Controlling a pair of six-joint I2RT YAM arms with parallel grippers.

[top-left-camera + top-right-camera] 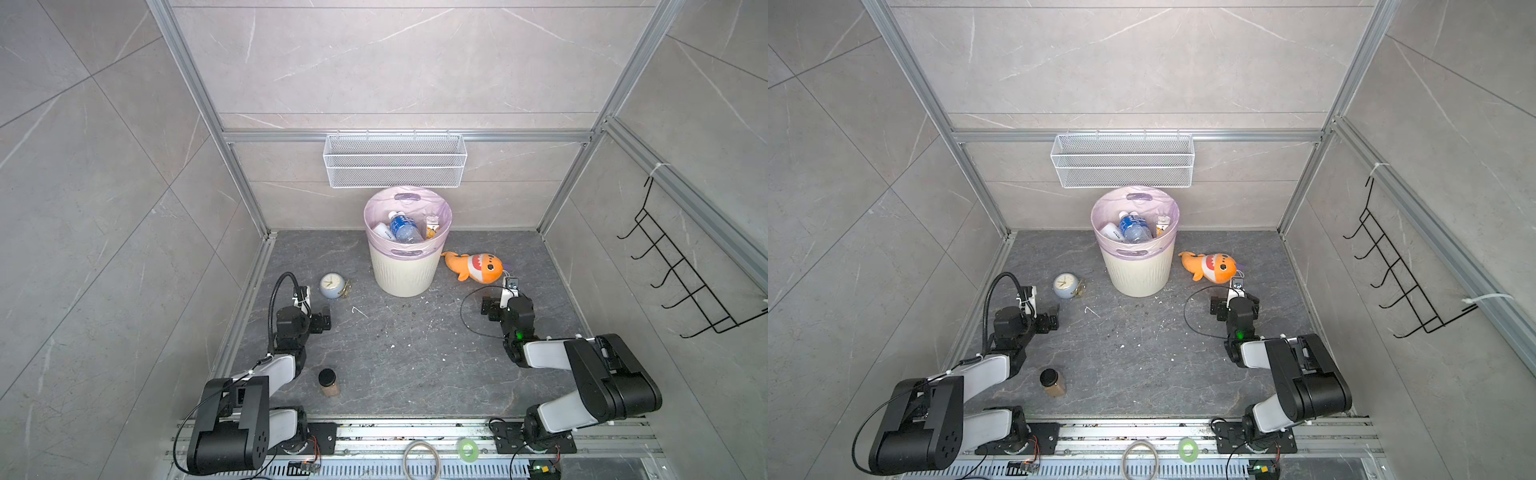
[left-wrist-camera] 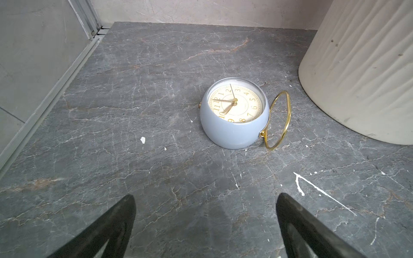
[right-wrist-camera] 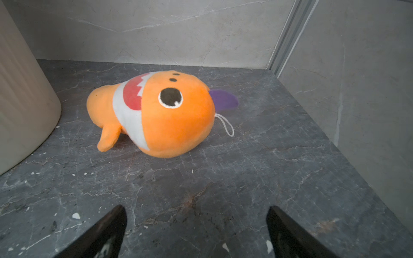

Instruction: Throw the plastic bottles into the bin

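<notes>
Arms folded low, left gripper (image 2: 204, 201) and right gripper (image 3: 196, 211) spread wide (both empty); plastic bottles (image 1: 403, 227) inside bin (image 1: 403, 274).

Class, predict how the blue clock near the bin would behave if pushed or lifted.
The clock has a rounded body and lies face up, so a push would probably rock or roll it. Its smooth shell looks slippery and likely hard to pinch. Its face looks glass-covered and may crack if dropped.
</notes>
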